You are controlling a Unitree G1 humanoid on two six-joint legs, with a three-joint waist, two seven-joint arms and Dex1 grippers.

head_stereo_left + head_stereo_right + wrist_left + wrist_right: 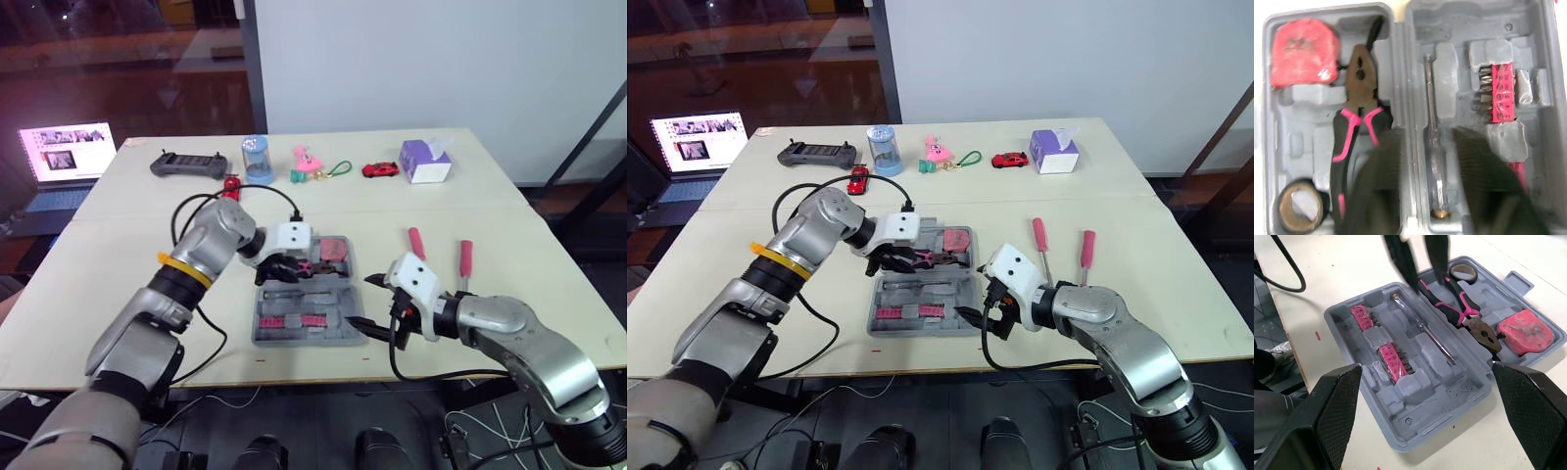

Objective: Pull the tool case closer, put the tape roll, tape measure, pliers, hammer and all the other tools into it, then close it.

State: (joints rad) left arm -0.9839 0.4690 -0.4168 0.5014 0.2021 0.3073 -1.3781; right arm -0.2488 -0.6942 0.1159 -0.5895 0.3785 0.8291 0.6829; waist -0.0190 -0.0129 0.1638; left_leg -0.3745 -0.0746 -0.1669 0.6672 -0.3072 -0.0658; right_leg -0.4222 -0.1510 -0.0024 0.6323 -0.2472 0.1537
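The tool case [294,340] lies open on the table [118,284] near its front edge, between the two grippers. Its far half holds the red tape measure [1525,335], the pliers [1464,316] with pink-and-black handles and the tape roll [1463,271]. The near half holds a slim tester screwdriver [1425,335] and pink bit strips [1386,357]. The left gripper [1427,137] hangs over the middle of the case, just above the pliers' handles, its fingers apart and gripping nothing. The right gripper [368,304] sits at the case's near right corner, spread wide and empty, pointing across the tray. A pink-handled screwdriver [416,242] and a red-handled screwdriver [465,257] lie on the table to the right of the case, beyond the right gripper.
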